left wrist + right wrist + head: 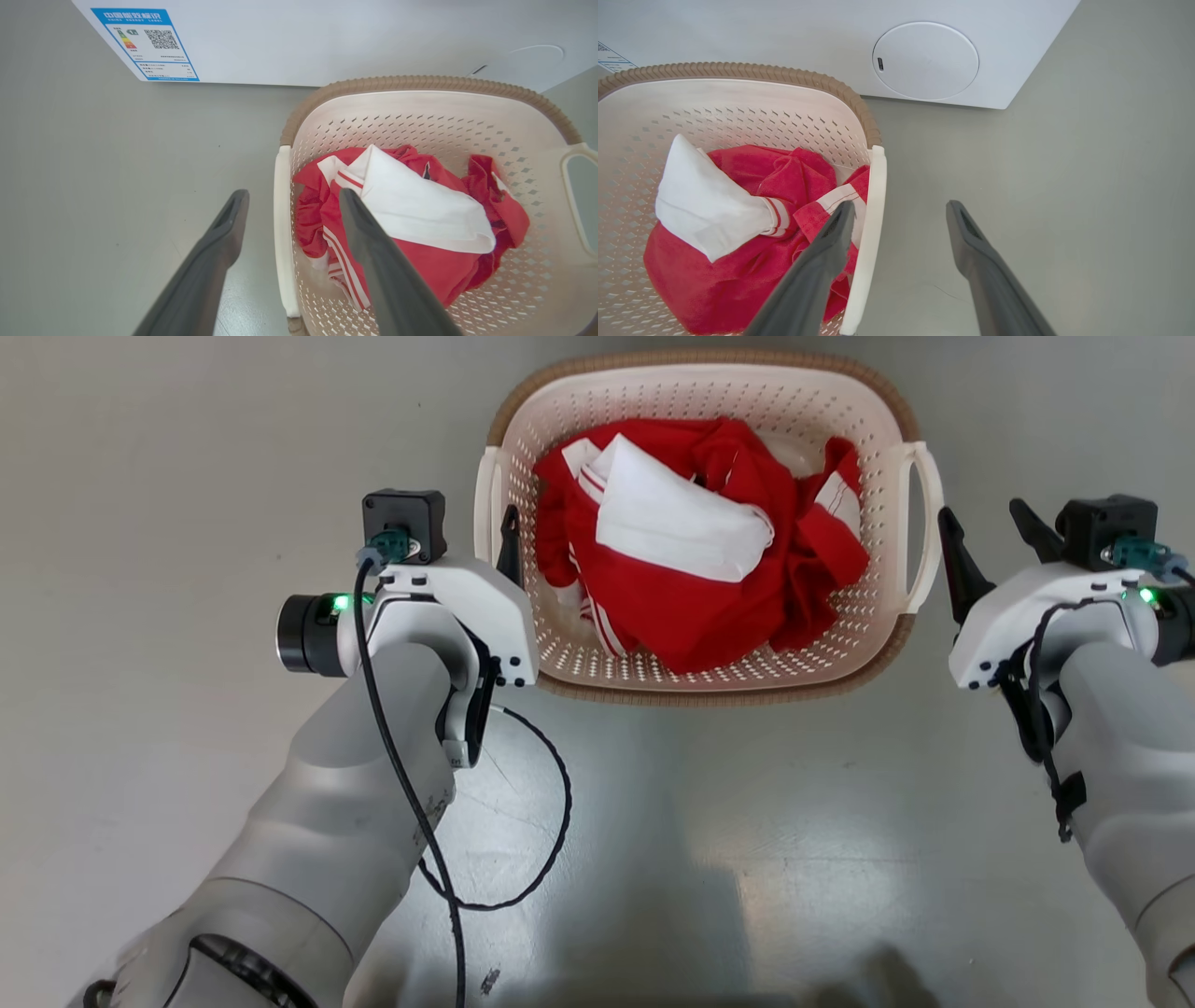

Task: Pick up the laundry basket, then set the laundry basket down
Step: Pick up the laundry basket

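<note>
A cream perforated laundry basket with a brown woven-look rim sits on a grey floor, at the top centre of the head view. It holds a crumpled red-and-white garment.

The left gripper is released, fingers spread wide. Its wrist view shows the basket's white left handle in the gap between them, one finger over bare floor and the other over the clothing. The head view shows just one dark finger there, beside that handle.

The right gripper is likewise spread and grasps nothing. From the head, both its fingers appear just outside the right handle. Its wrist view puts that handle between them. Whether either gripper touches a handle cannot be told.

Both wrist views add a white appliance standing just beyond the basket's far rim. The left view shows a blue-bordered label on it, and the right a round cover.

Bare floor lies open to the basket's left, right and near side, where a black cable loops from the left arm.
</note>
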Motion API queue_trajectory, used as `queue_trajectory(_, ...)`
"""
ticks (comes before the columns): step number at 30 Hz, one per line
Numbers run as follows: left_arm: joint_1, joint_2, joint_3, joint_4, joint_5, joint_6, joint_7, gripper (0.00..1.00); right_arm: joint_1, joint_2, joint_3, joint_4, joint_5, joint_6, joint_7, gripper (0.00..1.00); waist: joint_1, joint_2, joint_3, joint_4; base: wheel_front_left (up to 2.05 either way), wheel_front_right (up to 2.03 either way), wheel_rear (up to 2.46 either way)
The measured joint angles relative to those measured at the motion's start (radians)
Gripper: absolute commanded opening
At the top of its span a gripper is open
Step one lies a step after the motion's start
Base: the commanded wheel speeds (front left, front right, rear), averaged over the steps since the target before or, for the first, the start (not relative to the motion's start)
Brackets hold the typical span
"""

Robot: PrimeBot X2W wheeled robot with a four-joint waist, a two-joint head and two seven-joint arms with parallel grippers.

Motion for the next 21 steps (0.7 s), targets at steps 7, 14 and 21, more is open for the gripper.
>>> queue_trajectory(7,-0.039,0.0,-0.072,0.015,-0.065,0.013,0.0,1.0,-0.041,-0.003,0.049,0.001,0.038,0.0,0.0,1.0,0.0,0.0,0.048,0.001,0.0,0.0,0.0)
queue_trajectory(14,-0.077,0.0,-0.119,0.02,-0.125,0.034,0.0,1.0,-0.072,-0.007,0.09,-0.003,0.069,0.0,0.0,1.0,0.0,0.0,0.093,0.002,0.0,0.0,0.0)
queue_trajectory(21,-0.104,0.001,-0.164,0.012,-0.171,0.05,0.0,1.0,-0.09,-0.009,0.128,-0.002,0.099,0.0,0.0,1.0,0.0,0.0,0.127,0.003,0.0,0.0,0.0)
